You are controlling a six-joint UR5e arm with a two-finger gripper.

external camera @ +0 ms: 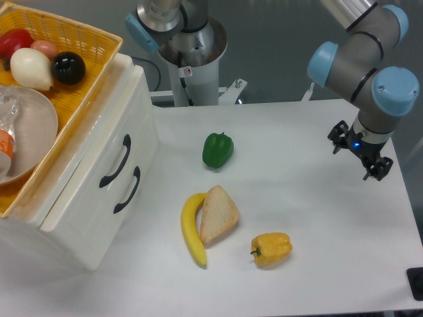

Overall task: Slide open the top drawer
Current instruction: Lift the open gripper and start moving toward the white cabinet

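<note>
Near the bench's right edge the gripper (363, 158), its jaw width impossible to tell, hung far from both the lower handle (127, 189) and the top drawer (99, 155).

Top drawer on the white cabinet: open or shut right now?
Shut. The top drawer sits flush with the lower drawer, nothing pulled out. The gripper is far off, across the table.

The white table (317, 218) carries a cabinet (86, 198) at its left edge, and mid-table a green pepper (217, 150), banana (192, 230), bread (218, 214) and yellow pepper (271, 249).
</note>
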